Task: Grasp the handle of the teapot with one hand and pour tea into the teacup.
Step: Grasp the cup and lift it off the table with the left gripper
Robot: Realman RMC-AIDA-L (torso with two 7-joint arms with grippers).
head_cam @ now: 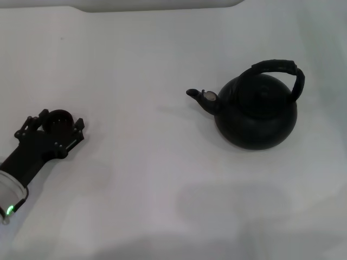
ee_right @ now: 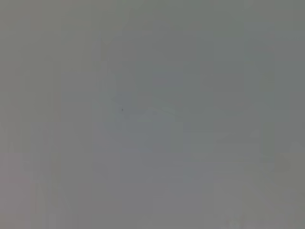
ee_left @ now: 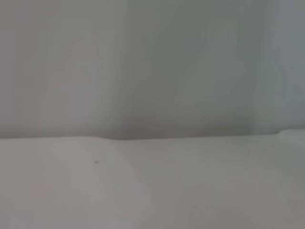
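Note:
The teapot (head_cam: pixel 256 112) is a large round matte black pot standing upright on the white table at the right. Its short spout (head_cam: pixel 201 98) points left and has a pale spot behind its black tip. The handle (head_cam: pixel 277 69) is a thick black hoop arching over the pot's top, with nothing on it. The teacup (head_cam: pixel 59 120), small, round and dark, is at the far left, right at the tip of my left gripper (head_cam: pixel 56 125). That gripper lies low over the table and far from the teapot. My right gripper is out of view.
The white table (head_cam: pixel 152 179) stretches between the teacup and the teapot. Its far edge meets a pale wall (head_cam: pixel 157 5) at the back. The left wrist view shows only table (ee_left: pixel 152 191) and wall; the right wrist view shows a plain grey surface.

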